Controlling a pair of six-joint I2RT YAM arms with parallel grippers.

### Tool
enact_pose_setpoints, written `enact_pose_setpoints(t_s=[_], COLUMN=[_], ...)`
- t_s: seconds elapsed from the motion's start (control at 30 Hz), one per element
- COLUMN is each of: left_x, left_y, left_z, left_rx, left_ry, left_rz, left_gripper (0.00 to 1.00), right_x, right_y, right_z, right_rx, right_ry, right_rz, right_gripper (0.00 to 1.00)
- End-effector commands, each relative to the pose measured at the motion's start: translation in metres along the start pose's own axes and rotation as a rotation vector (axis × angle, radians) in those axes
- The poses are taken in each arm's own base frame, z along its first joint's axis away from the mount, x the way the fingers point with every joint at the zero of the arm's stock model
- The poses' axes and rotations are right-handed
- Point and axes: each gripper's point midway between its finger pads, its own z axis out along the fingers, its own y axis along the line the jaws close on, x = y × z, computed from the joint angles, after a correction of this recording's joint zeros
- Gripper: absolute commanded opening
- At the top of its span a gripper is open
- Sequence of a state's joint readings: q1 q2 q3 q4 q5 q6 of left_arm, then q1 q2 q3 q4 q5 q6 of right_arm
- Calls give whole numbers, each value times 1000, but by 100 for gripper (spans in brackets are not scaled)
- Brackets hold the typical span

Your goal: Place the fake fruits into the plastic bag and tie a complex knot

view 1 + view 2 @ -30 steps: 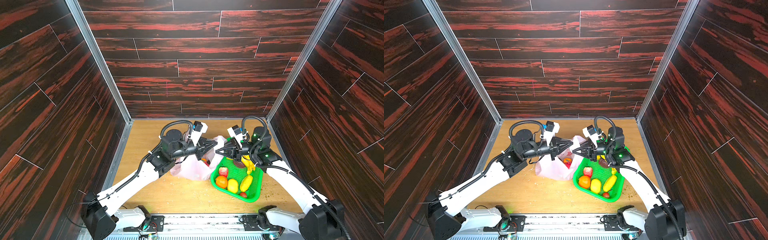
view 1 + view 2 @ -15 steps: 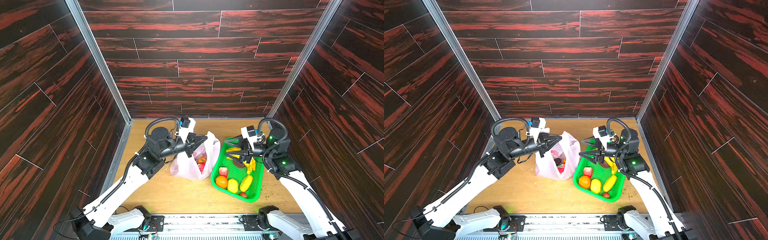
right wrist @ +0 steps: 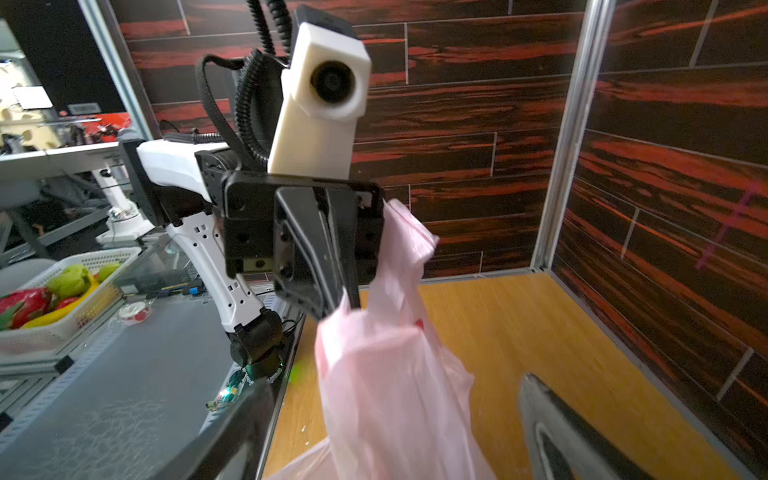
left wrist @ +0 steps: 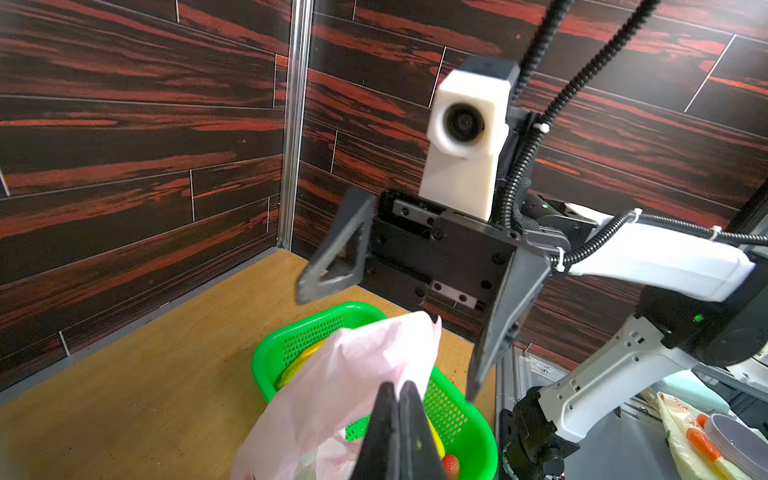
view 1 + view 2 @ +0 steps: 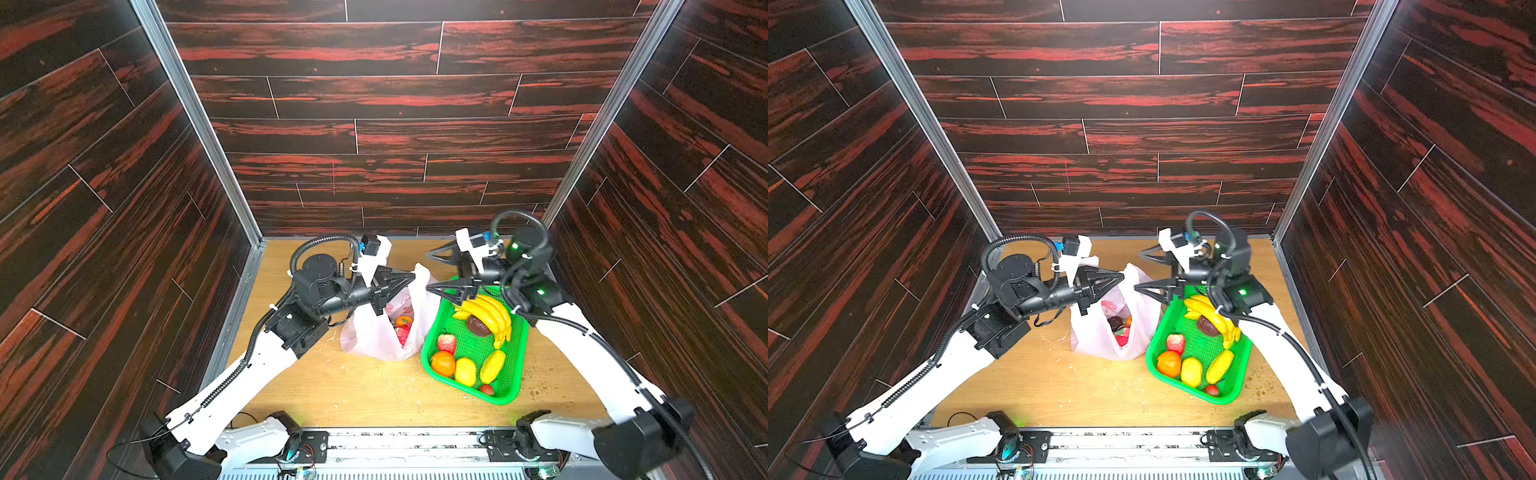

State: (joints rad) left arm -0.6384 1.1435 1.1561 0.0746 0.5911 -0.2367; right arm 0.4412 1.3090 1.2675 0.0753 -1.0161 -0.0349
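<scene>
The plastic bag stands open on the table, with an orange and red fruits inside. My left gripper is shut on its strap handle and holds it up. My right gripper is open, close to the bag's top on the basket side, with the pink film hanging between its spread fingers, untouched. More fake fruits lie in the green basket: a banana bunch, a dark round one, an orange and a lemon. No knot is in view.
The green basket touches the bag's right side. Dark wood-look walls close in the wooden table on three sides. Crumbs lie scattered on the table. Outside the cell, a white basket holds other fruits.
My right gripper has opened, let go of the bag and moved up. My left gripper has kept its hold and carried the handle left, then up.
</scene>
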Motion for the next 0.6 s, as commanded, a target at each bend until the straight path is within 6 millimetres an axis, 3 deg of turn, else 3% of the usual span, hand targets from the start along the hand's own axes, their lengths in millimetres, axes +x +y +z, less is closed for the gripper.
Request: enact_pose_setpoints(t_s=[0.0,0.1,0.37,0.57], left_x=[-32,-35,-44,-48], left_y=[-15,-15,-11,-7], left_z=[-13,-14,-20,-21], left_rx=[23,15,-20,-46], left_ry=[-77,-83,-109,-125], left_rz=[54,57,65,57], left_gripper=[0,0,0,0], right_x=[2,8,37,59], right_y=[3,6,14,18], right_z=[17,30,38,36], right_rx=[-78,-135,-203,-172], right_ry=[7,18,50,41], right_rz=[-36,-18,77,121], right_gripper=[93,90,49,40])
